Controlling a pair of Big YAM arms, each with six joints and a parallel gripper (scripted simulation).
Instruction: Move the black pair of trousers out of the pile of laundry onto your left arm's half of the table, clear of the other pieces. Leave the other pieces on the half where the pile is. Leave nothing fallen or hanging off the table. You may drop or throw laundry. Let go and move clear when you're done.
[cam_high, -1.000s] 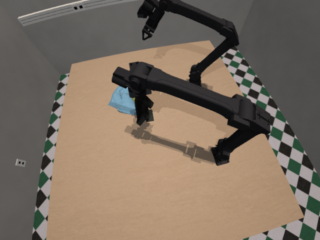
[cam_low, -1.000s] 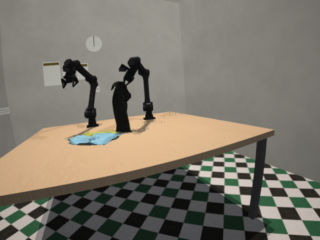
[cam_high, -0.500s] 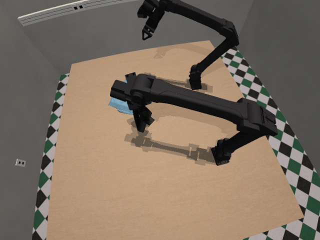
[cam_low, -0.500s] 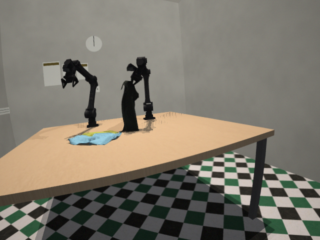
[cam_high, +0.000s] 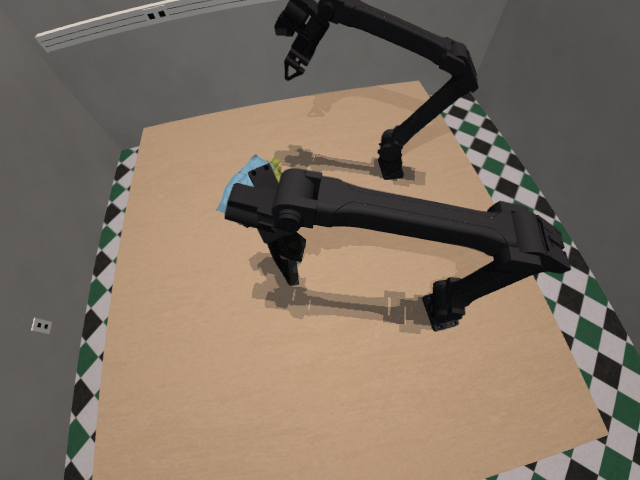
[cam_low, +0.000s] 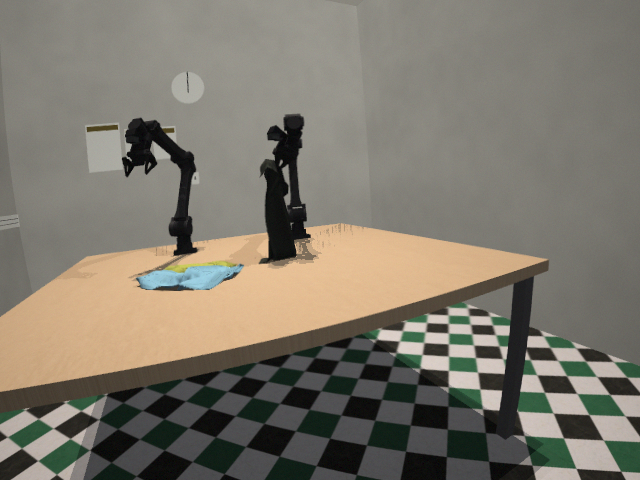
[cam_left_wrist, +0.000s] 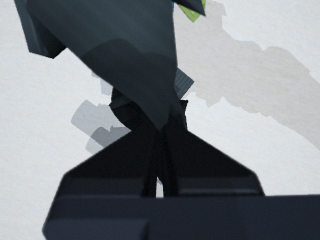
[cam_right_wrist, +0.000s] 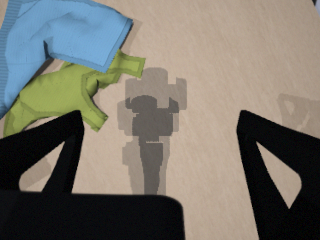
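"Two garments, the blue one and the yellow-green one, lie together on the table. Where are our black trousers?"

"Hanging upright from our left gripper, pinched in its narrow fingers. In the top view they're at about five o'clock from the pair. Our right gripper stands wide with nothing in it, at roughly one o'clock from them."

"So what could go wrong for us?"

"Letting go too soon, I'd say. The trousers look near the middle of the table, so a slumping leg could land on the wrong half. Their lower end is at or near the wood; we can't tell which, and if it drags, the cloth may bunch. The pinch takes just one gathered bit, so a hard swing might pull it loose. Throwing too far toward six o'clock risks the edge."

"Any labels we can read?"

"None. The wall clock shows a hand at twelve but no legible numerals, and the brown-banded wall sheet at eight o'clock from it has no readable writing. We see no brand on arms or clothes."

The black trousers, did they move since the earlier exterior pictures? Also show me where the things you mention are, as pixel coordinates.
Yes. The black trousers (cam_high: 288, 268) (cam_low: 279, 222) (cam_left_wrist: 135, 55) moved right, away from the blue cloth (cam_high: 235, 181) (cam_low: 191, 279) (cam_right_wrist: 75, 32).
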